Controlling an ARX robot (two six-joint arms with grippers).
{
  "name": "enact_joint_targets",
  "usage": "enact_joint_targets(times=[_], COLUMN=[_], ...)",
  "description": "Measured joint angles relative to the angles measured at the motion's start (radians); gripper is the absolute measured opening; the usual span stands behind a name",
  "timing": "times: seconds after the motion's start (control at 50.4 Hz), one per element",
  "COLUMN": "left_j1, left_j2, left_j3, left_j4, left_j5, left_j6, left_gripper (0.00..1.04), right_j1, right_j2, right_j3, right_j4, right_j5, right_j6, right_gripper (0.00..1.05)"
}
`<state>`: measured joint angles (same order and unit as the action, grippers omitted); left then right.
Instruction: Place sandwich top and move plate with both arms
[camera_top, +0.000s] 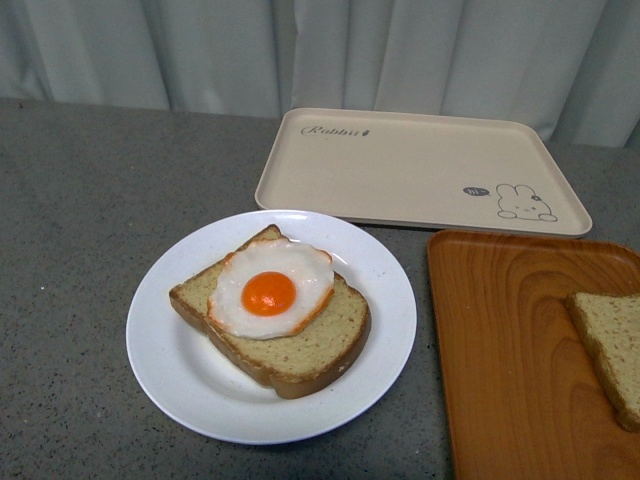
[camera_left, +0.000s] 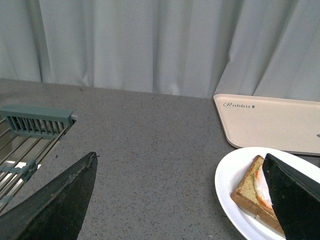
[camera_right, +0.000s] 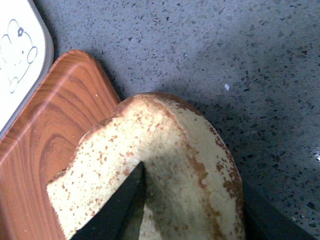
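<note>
The white plate (camera_top: 180, 370) sits on the grey counter and bears a bread slice (camera_top: 310, 350) with a fried egg (camera_top: 270, 290) on it. The sandwich top (camera_top: 612, 345), a bare speckled slice, shows at the right edge of the front view over the wood-grain tray (camera_top: 510, 350). In the right wrist view my right gripper (camera_right: 192, 207) is shut on the sandwich top (camera_right: 165, 150), one black finger (camera_right: 120, 210) pressed into its face, the slice tilted at the tray's edge. My left gripper (camera_left: 182, 200) is open over bare counter, the plate (camera_left: 230, 185) by its right finger (camera_left: 295, 200). Neither arm shows in the front view.
A beige rabbit-print tray (camera_top: 420, 165) lies behind the plate, against a pale curtain (camera_top: 320, 50). The wood-grain tray (camera_right: 45, 145) is right of the plate. A grey-green wire rack (camera_left: 30, 130) stands at the counter's left end in the left wrist view.
</note>
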<state>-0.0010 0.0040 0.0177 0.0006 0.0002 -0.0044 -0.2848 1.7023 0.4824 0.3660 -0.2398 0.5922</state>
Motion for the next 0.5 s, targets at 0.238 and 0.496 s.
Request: enact_joint_targets(times=[0.238, 0.496], left_j1=[0.000, 0.000], left_j2=[0.000, 0.000], left_j3=[0.000, 0.000], left_j4=[0.000, 0.000], left_j5=[0.000, 0.000], left_j6=[0.000, 0.000], left_gripper=[0.98, 0.98], right_j1=[0.023, 0.157], right_j2=[-0.074, -0.143], right_j3=[0.064, 0.188], right_j4=[-0.066, -0.061], right_j5=[-0.046, -0.102], right_j6=[-0.004, 0.059], right_gripper=[0.07, 0.03])
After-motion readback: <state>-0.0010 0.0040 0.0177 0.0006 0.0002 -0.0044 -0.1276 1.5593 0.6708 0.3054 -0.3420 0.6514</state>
